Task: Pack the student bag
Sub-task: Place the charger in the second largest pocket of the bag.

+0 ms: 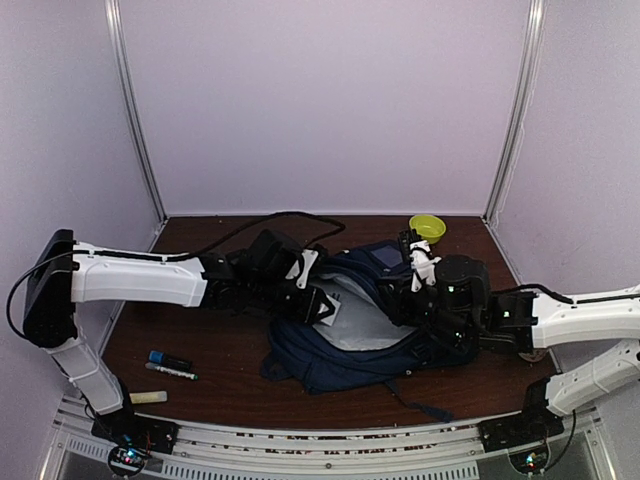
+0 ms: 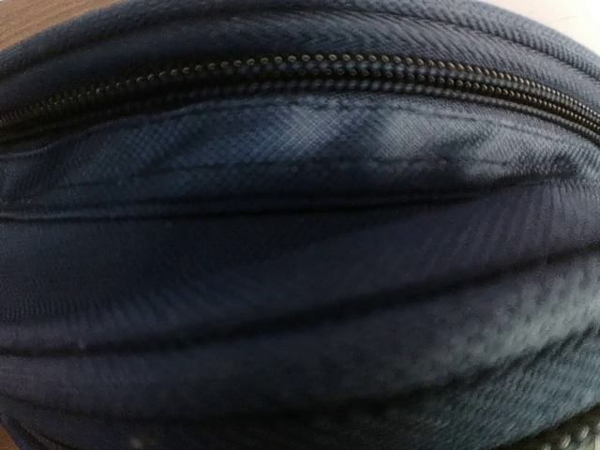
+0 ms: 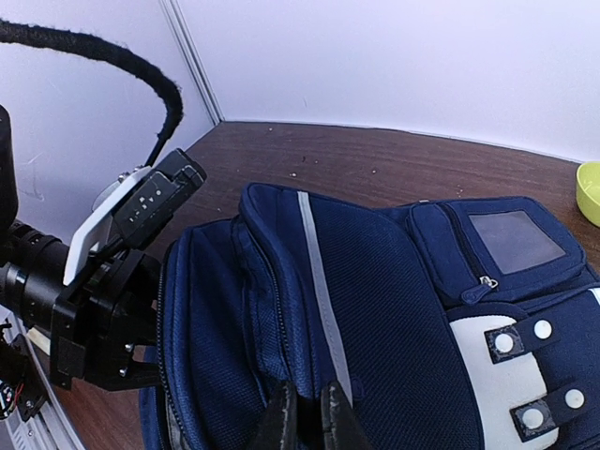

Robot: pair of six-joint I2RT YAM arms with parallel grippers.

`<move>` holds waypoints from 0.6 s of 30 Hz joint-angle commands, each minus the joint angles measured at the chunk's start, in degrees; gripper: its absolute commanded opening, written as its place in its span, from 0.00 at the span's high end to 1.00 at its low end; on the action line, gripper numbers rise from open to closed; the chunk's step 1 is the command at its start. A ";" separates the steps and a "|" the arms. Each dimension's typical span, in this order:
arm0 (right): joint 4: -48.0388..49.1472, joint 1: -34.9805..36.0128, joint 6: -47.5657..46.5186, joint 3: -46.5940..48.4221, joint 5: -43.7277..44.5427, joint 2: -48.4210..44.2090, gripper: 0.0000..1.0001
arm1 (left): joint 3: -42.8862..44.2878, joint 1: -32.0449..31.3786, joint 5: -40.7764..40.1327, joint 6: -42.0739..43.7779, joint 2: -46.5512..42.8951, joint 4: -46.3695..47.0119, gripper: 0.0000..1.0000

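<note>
Backpack lies open at mid-table, one arm at each side of its mouth.

The backpack rests on the brown table between the two arms, its pale grey lining showing. The right gripper is at the right side of the opening. Its fingers are pinched almost together on a fold of navy fabric just beside the white stripe. The left gripper is at the left edge of the opening. Its own camera shows only navy cloth and a zip, so I cannot tell how far its fingers stand apart or whether they grip anything. A yellow bowl sits beyond the backpack at the far right. Two pens lie near the front left edge.
</note>
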 commanded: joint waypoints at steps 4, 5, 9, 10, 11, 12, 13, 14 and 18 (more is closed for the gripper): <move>-0.11 -0.19 2.10 1.11 4.47 -2.29 1.00 | 1.31 0.32 1.36 -1.13 -0.12 4.26 1.00; 0.03 -0.15 2.07 0.84 4.55 -2.56 1.00 | 1.39 0.32 1.52 -1.01 -0.04 4.42 1.00; 0.34 -0.19 1.78 -0.59 5.27 -3.85 1.00 | 2.10 0.41 2.62 0.30 0.15 4.01 0.86; 0.26 -0.19 1.68 -0.87 5.58 -4.26 1.00 | 2.25 0.46 2.70 0.89 0.02 3.54 0.73; 0.03 -0.18 1.53 -1.12 5.86 -4.59 1.00 | 2.19 0.50 2.81 1.53 -0.28 3.35 0.60; -0.25 -0.17 1.28 -1.48 6.22 -4.90 1.00 | 2.01 0.58 3.16 2.12 -1.00 3.28 0.51; -0.44 -0.19 1.06 -1.91 6.64 -5.29 1.00 | 1.88 0.65 3.21 2.64 -1.35 3.13 0.43; -0.64 -0.17 0.79 -2.42 7.18 -5.57 1.00 | 1.67 0.67 3.22 3.15 -1.95 2.89 0.39; -1.37 -0.17 -0.17 -4.32 9.40 -6.84 1.00 | 1.17 1.09 1.75 4.81 -5.14 0.47 0.31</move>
